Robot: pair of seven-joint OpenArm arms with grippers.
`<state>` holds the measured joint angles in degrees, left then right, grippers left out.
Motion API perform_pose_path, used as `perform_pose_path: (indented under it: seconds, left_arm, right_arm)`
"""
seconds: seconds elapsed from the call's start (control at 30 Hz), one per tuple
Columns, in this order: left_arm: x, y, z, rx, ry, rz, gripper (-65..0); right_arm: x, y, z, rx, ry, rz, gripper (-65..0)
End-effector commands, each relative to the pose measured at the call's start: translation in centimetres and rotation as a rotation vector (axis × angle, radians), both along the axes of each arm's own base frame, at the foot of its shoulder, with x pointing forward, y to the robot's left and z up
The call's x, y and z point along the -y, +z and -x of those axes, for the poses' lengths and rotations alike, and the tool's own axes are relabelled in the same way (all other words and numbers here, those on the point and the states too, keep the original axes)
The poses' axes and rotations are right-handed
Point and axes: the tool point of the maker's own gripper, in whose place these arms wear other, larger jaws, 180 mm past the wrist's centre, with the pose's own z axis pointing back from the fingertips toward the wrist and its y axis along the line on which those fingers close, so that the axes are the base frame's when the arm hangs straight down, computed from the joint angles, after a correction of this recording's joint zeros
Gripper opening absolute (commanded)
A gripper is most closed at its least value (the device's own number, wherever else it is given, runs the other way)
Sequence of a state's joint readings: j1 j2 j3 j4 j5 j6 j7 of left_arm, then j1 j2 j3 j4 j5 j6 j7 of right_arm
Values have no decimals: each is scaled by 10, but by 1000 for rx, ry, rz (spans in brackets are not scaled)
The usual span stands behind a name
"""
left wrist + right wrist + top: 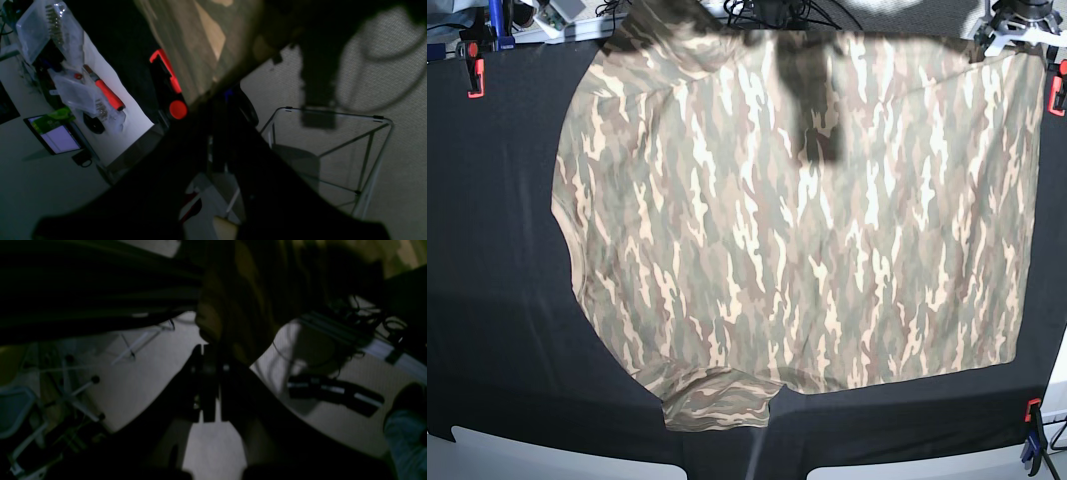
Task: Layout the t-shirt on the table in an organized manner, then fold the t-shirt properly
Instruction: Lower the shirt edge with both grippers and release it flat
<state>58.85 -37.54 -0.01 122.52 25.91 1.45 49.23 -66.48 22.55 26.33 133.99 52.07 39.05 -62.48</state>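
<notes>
From my left wrist, my left hand sits dark in the middle of the view, fingers pressed together, and the t-shirt runs right down to them, so I judge I am pinching its edge, though the contact itself is lost in shadow. A red clamp sits just beside the t-shirt. Well beyond the clamp, a side table carries clear plastic bags of small hardware I cannot make out, and an orange-handled tool.

From my right wrist, my right hand is likewise pressed together, with a bunched fold of the t-shirt hanging against it. I take it for a pinch, but it is too dim to be sure.

From the base view, the t-shirt lies spread across most of the surface, reaching the far edge, one sleeve rumpled at the near edge. Only my left hand shows clearly here, at the far right corner.

To lay it out well, I should keep both corners at even tension, draw the cloth away from the clamp so it cannot snag, and lower both sides together before smoothing that sleeve.
</notes>
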Motion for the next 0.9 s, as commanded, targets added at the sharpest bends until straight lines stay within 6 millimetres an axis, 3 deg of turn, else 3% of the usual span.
perform_pose_path:
  seconds: [0.0,0.27,0.47,0.6,0.77,0.87]
  left_arm:
    - [-2,8,-8,34,-12,-18,-650]
    - [-2,18,-46,142,-11,-17,-650]
    - [14,26,-88,265,-2,113,-650]
    - [20,42,-120,364,-15,150,-650]
    - [29,48,-149,448,-35,244,-650]
    - [19,39,-165,457,-21,250,-650]
  right_arm:
    - [-5,7,-6,37,17,-21,-650]
    - [-6,15,-66,247,10,-30,-650]
    - [4,27,-122,445,14,43,-650]
    - [6,45,-158,584,7,57,-650]
    - [7,61,-184,684,4,62,-650]
    - [7,71,-196,733,2,61,-650]
